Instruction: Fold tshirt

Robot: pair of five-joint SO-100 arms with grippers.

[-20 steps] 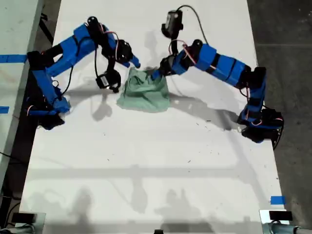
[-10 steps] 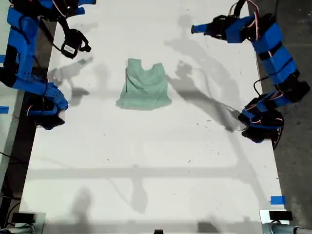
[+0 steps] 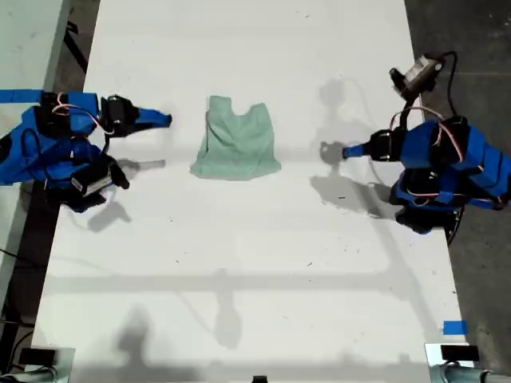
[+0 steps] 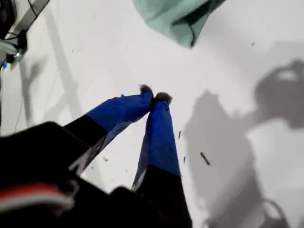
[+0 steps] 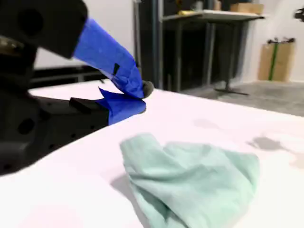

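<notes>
While both arms sit clear of tshirt, judge folding done or near done: cloth lies as compact bundle, upper centre of worktop, toward 12 o'clock in exterior view. Arms flank it at 9 and 3 o'clock, neither touching. My first gripper: jaws closed, tips touching, empty. My second gripper: jaws closed, empty. Next: check edges; if uneven, you re-pinch a corner. Count: one tshirt, two arms.
</notes>
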